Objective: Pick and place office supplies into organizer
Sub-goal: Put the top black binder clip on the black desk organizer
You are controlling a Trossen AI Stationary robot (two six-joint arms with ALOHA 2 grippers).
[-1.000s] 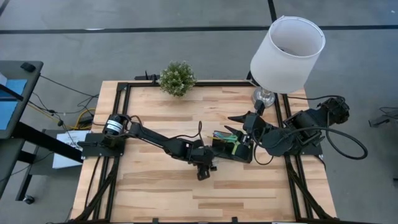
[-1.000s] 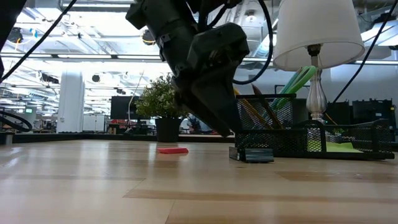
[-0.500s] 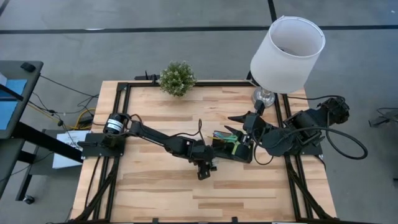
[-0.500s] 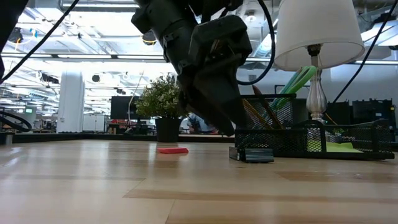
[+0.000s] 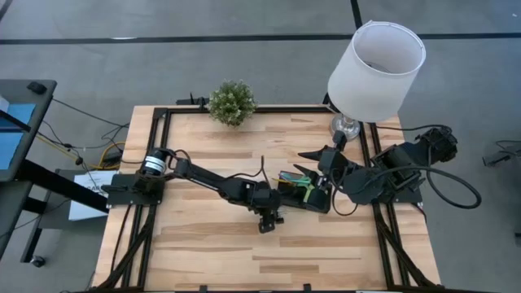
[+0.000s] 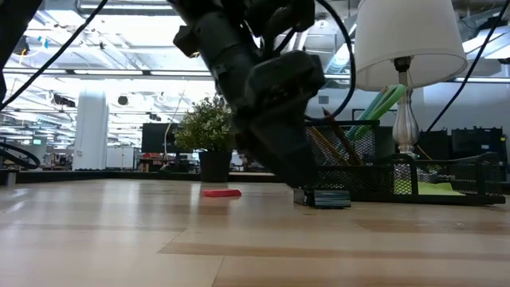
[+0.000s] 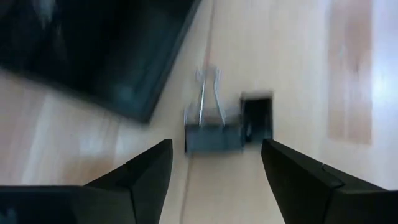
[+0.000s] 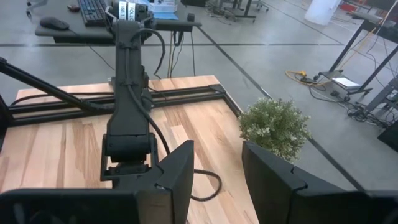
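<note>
My left gripper [image 7: 216, 145] is open and points down over two small black binder clips lying on the table, one with wire handles [image 7: 211, 129], one smaller [image 7: 256, 116]. Its fingers stand on either side of them, apart. In the low view my left gripper [image 6: 288, 163] hangs just above the clips [image 6: 323, 197], beside the black mesh organizer [image 6: 382, 171]. The organizer [image 5: 313, 201] holds green items, and pencils stand in its raised back [image 6: 335, 135]. A pink eraser [image 6: 221, 192] lies flat on the table. My right gripper [image 8: 217, 168] waits open behind the organizer [image 5: 308, 161].
A white-shaded lamp [image 5: 376, 69] stands at the far right corner, a small potted plant [image 5: 232, 102] at the far edge. The organizer's corner [image 7: 93, 56] lies close beside the clips. Bare wood stretches along the near side [image 5: 269, 260].
My left gripper has come down toward the table and shifted slightly toward the binder clips beside the organizer, staying open. The clips, eraser and organizer have kept their places.
</note>
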